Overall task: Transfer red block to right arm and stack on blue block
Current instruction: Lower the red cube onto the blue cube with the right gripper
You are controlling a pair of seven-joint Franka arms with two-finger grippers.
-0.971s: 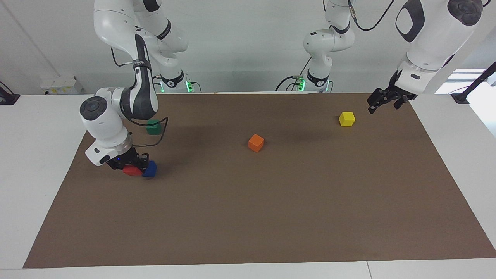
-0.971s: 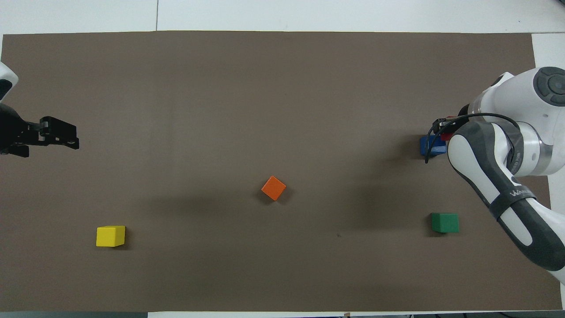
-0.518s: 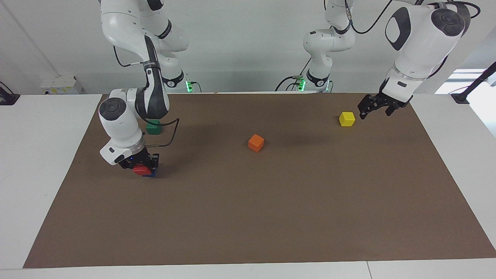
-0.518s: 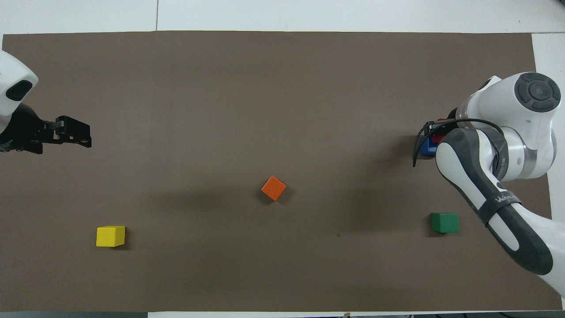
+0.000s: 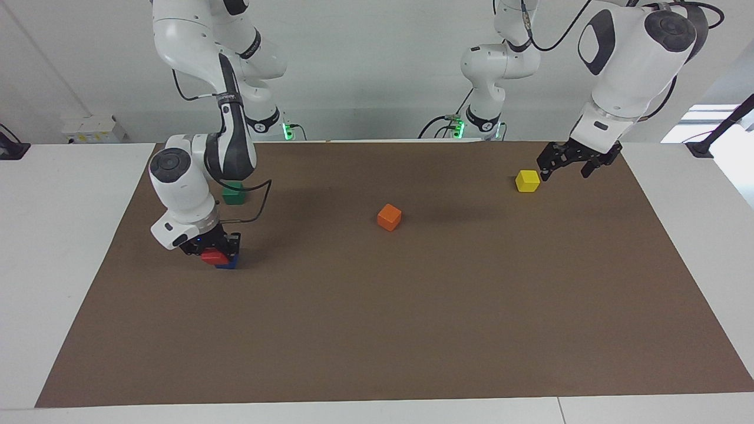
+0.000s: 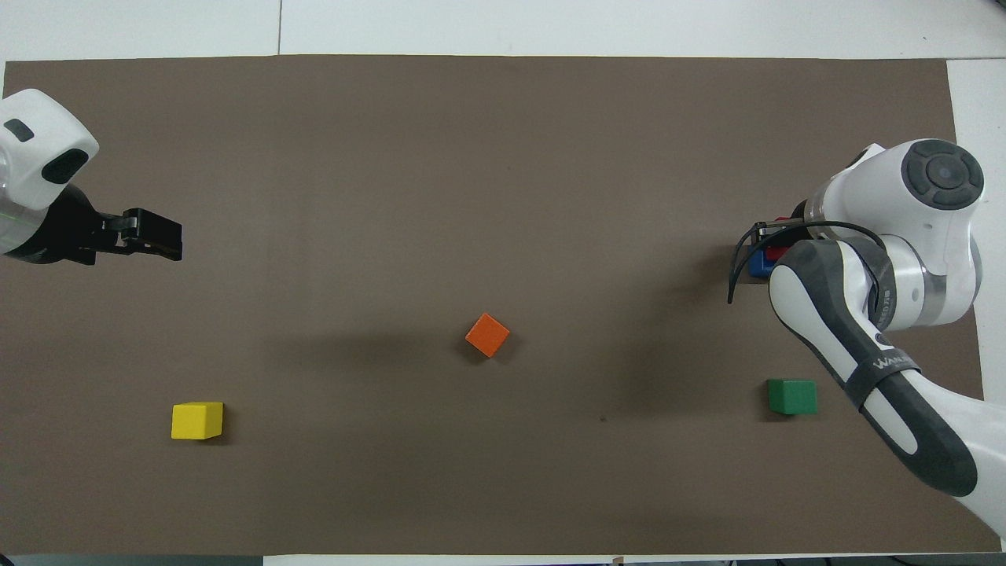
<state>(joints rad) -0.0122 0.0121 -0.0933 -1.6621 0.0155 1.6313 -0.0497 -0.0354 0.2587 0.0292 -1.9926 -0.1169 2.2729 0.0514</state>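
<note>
Red block (image 5: 214, 257) sits gripped in the right gripper (image 5: 213, 252), right on top of the blue block (image 5: 228, 264), at about 8 o'clock from the orange cube (image 5: 389, 217) in the facing view, with the green cube (image 5: 234, 194) at its 12. Over at 2 o'clock from the orange one, the left gripper (image 5: 570, 164) hangs with fingers spread, high above the table, well away from the yellow cube (image 5: 527, 181).
</note>
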